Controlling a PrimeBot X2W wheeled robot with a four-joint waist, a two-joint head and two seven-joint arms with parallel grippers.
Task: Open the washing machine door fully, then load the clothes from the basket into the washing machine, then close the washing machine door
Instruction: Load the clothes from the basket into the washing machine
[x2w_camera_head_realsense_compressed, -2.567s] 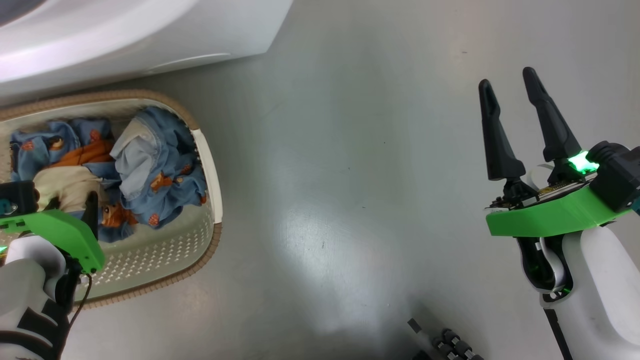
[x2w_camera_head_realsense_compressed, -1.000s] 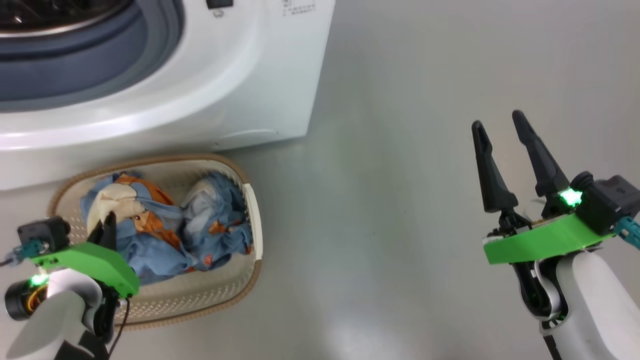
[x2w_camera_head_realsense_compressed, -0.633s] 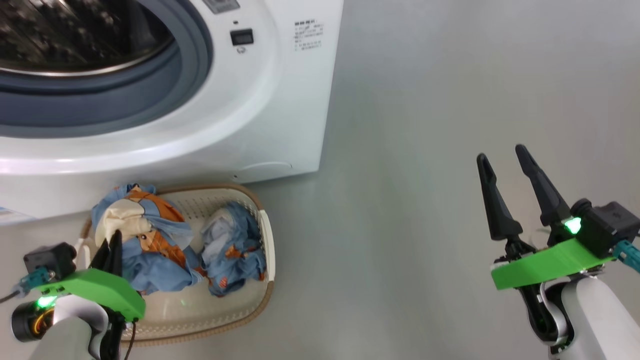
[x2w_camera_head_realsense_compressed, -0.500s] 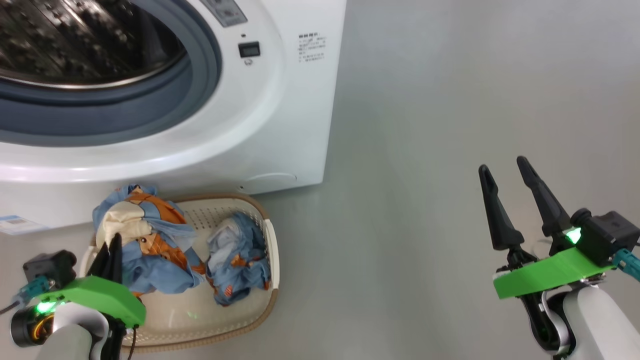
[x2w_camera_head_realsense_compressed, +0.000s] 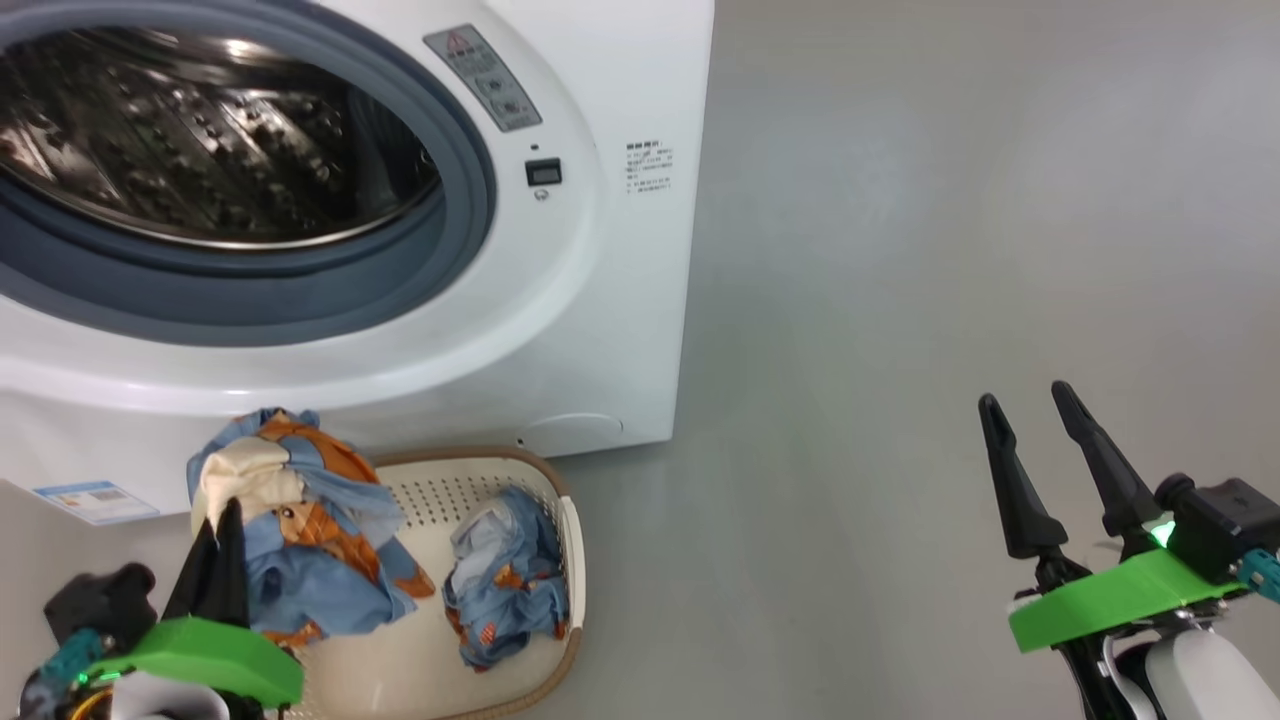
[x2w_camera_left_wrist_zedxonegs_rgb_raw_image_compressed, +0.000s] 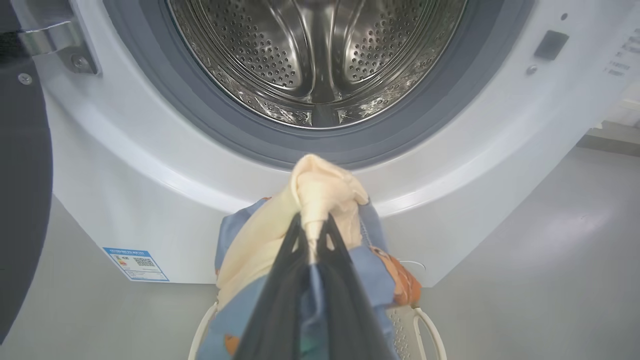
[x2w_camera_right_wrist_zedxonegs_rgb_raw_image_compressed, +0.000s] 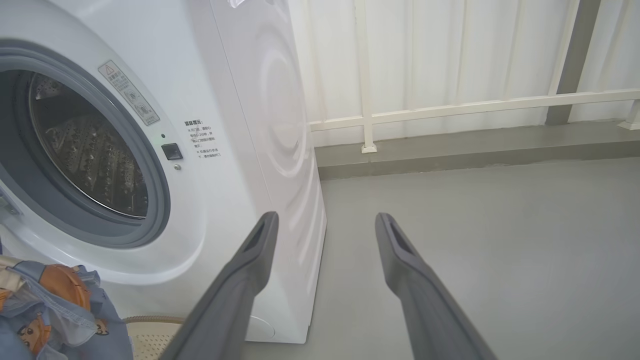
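**Item 1: first bundle (x2w_camera_head_realsense_compressed: 290, 520).** Blue printed cloth with a cream part. It is held by the left jaws, which are pinched shut on a small cream fold at its top. The rest hangs loose below. It is placed above the left half of the basket (x2w_camera_head_realsense_compressed: 572, 560), just in front of the washing machine (x2w_camera_head_realsense_compressed: 610, 300) and below the lip of the opening.

**Item 2: second bundle (x2w_camera_head_realsense_compressed: 505, 580).** It lies in the right half of the basket, untouched.

**Item 3: door (x2w_camera_left_wrist_zedxonegs_rgb_raw_image_compressed: 20, 200).** It is swung open at the left, beside its hinge (x2w_camera_left_wrist_zedxonegs_rgb_raw_image_compressed: 55, 40).

**Item 4: right jaws.** They are spread wide with nothing held, over bare floor (x2w_camera_head_realsense_compressed: 900, 300), well to the right of the machine.

**Hazards, as judged:**
- Slipping: only a narrow fold is gripped. The bundle's weight could pull it free on the way up, and the cloth would be dropped on the floor or back into the basket.
- Snagging: it cannot be told whether the hanging tail is clear of the basket rim. If it is caught, the basket may be dragged or tipped.
- Low entry: if the bundle is not raised enough, it would be pressed against the white front panel instead of passing into the drum (x2w_camera_left_wrist_zedxonegs_rgb_raw_image_compressed: 320, 50).
- Draping: if the bundle is released too near the front, a trailing end may be left over the grey gasket (x2w_camera_head_realsense_compressed: 300, 290). It would then be trapped when the door is shut.
- Collision: the open door may be struck by the left arm if the swing is wide.
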